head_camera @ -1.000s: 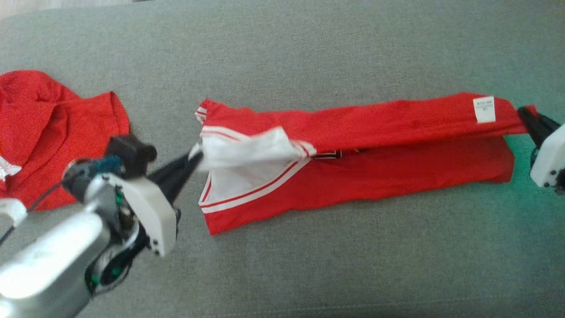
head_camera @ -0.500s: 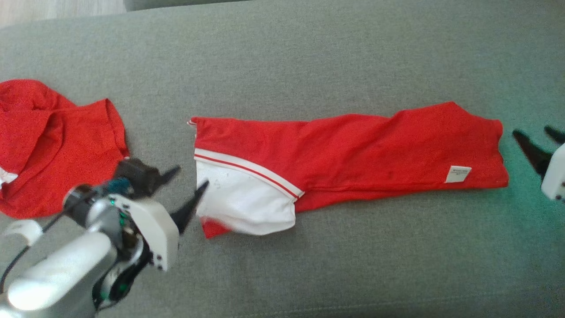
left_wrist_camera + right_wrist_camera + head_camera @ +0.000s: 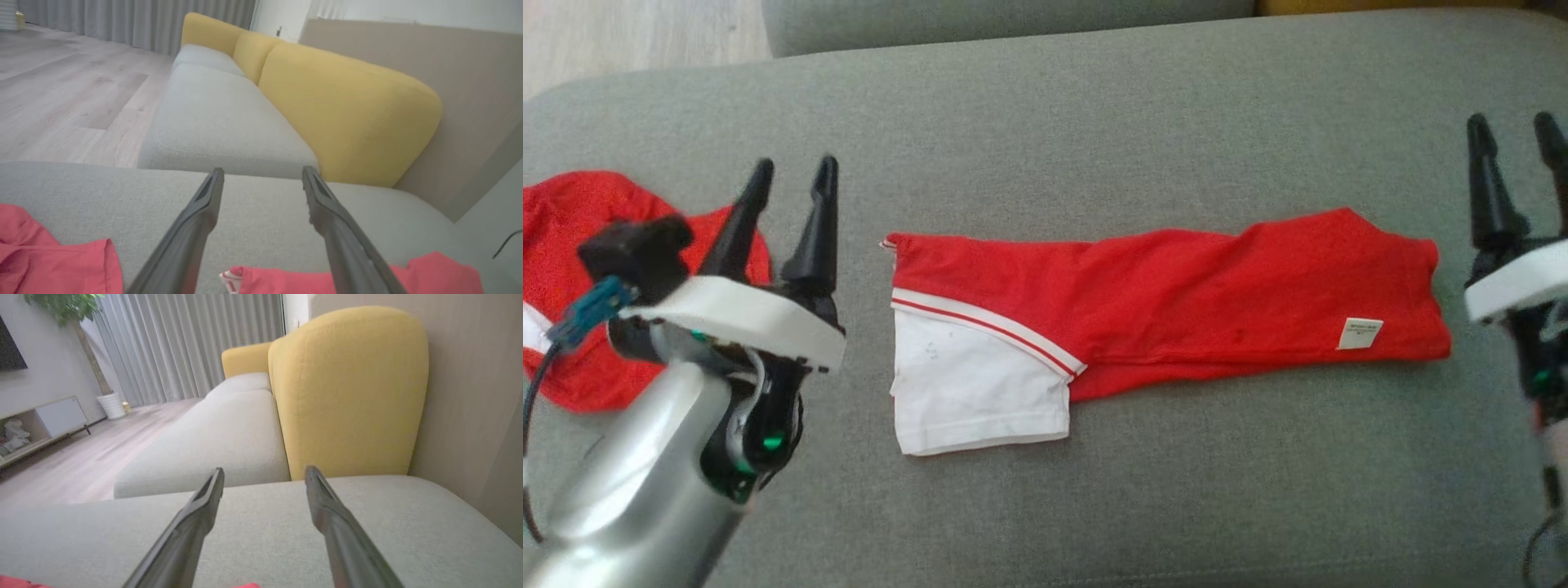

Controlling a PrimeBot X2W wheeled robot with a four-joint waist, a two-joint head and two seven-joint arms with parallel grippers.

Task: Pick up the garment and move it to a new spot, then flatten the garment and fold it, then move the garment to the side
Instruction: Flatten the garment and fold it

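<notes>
A grey sofa seat [image 3: 1094, 122] is seen from above, with a strip of wooden floor [image 3: 621, 41] at the top left corner.

At the far left lies a crumpled red cloth [image 3: 564, 204], partly hidden behind the robot's arm. Just right of it, the left tool [image 3: 795, 163] hangs above the seat. Its two dark fingers are spread apart, pointing up the picture and holding nothing.

In the middle lies the garment [image 3: 1176, 286], red and folded into a long band running left to right. It rests flat on the seat, apart from both tools. Its white sleeve [image 3: 972, 392] (edged with a red and white stripe) sticks out toward the bottom at the band's left end. A small white label [image 3: 1360, 333] shows near the right end.

At the far right edge, just beyond the garment's right end, the right tool [image 3: 1509, 122] also has its fingers spread and is empty.

The left wrist camera looks between the spread fingers at more grey seat and a yellow backrest [image 3: 347, 110]. Red fabric shows along the bottom edge.

The right wrist camera looks into the room. By grey curtains [image 3: 184, 343], a white pot [image 3: 111, 405] holds a tree [image 3: 61, 306]. A low cabinet [image 3: 57, 414] has an open compartment holding pale things too blurred to name.
</notes>
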